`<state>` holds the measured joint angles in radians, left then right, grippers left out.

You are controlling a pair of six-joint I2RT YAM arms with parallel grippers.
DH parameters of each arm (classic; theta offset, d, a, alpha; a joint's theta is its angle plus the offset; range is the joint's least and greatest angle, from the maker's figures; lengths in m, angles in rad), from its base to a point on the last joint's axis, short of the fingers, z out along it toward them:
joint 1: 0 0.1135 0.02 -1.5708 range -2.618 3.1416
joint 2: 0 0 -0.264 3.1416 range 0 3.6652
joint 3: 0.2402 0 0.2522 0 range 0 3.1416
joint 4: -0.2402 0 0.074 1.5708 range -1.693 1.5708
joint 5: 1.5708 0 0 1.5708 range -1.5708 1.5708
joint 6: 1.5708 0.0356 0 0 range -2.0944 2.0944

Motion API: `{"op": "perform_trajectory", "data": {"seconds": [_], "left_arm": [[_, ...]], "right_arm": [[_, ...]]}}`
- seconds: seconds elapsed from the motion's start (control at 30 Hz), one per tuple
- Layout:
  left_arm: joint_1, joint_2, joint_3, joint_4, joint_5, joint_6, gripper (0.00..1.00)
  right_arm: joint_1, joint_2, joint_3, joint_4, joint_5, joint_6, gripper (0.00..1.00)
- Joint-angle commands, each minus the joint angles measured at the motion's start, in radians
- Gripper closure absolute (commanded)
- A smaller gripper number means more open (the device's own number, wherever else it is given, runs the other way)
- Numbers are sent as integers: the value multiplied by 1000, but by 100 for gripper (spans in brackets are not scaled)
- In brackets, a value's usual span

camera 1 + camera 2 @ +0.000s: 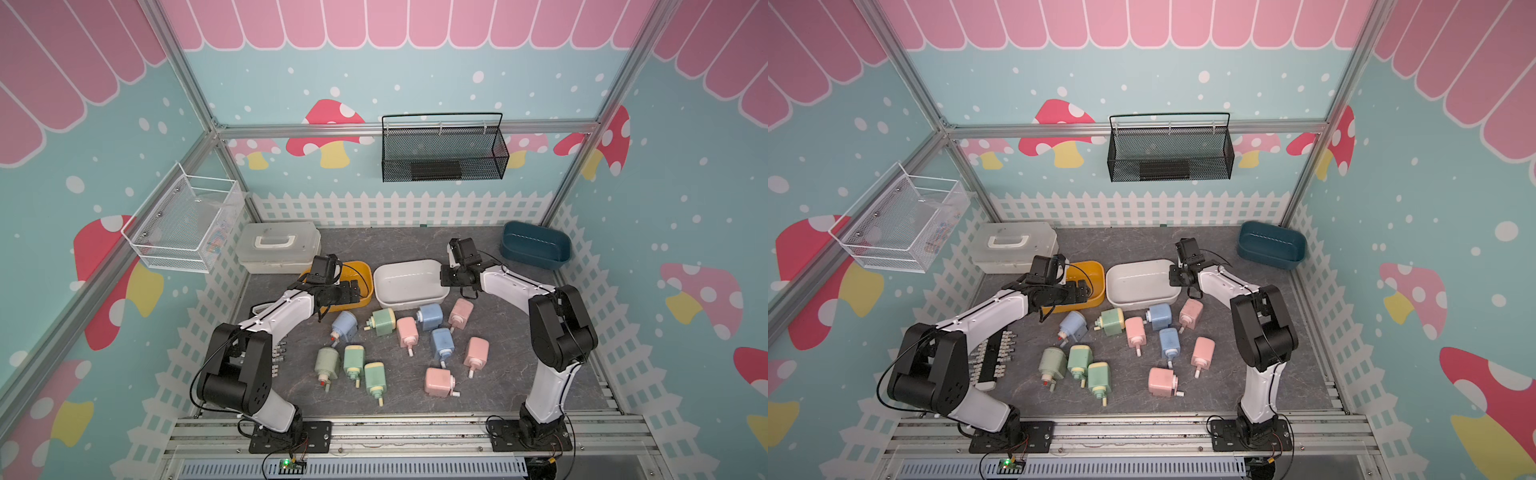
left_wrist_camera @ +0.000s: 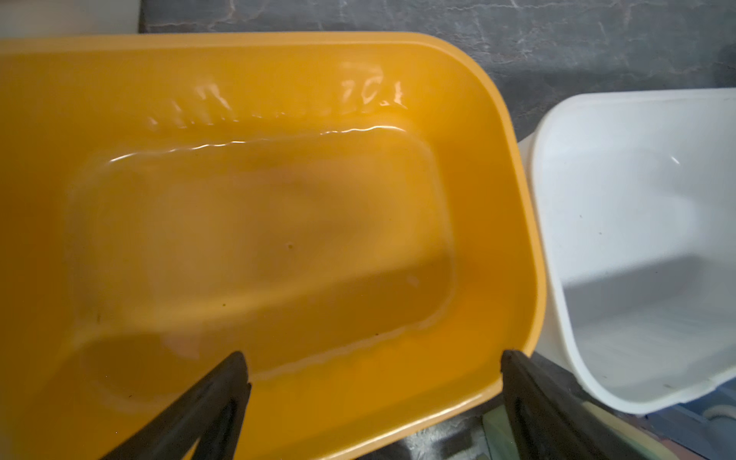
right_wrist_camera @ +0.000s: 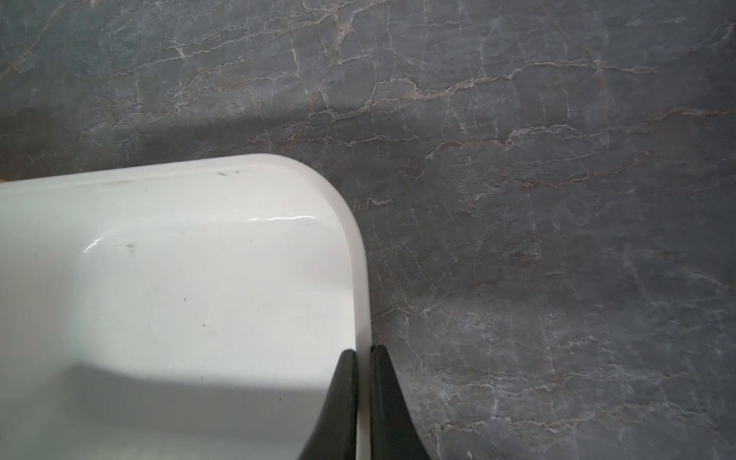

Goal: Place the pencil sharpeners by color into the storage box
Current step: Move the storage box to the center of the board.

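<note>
The right gripper (image 3: 363, 350) is clamped on the white bin's (image 3: 239, 163) end wall; the left gripper (image 2: 374, 378) hangs wide open over the yellow bin (image 2: 278, 40). All sharpeners (image 1: 406, 330) lie on the table (image 1: 503, 395) beside the bins. Seemingly it is positioning bins: release fully, then lift straight up.

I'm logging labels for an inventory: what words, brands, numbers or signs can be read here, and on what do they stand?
None can be read.
Yellow bin, inner wall: raised lettering, blurred by glare, illegible.
Pencil sharpeners, white bin, blue bin: no print visible.
</note>
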<state>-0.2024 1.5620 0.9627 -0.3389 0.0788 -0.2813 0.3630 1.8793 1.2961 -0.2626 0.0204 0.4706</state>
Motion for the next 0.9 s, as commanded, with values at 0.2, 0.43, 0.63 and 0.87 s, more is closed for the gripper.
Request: {"op": "perform_trajectory", "data": {"seconds": [0.2,0.43,0.63,0.87], "left_arm": [[90,62,14,12,-74,-42,1],[92,162,109,-9,-107,-41,1],[100,206,169,-38,-137,-31,1],[104,260,243,-81,-162,-7,1]], "right_arm": [[11,47,34,7,10,33,86],[21,73,42,27,-23,10,83],[21,70,42,21,-25,8,82],[21,47,28,18,-13,36,77]]}}
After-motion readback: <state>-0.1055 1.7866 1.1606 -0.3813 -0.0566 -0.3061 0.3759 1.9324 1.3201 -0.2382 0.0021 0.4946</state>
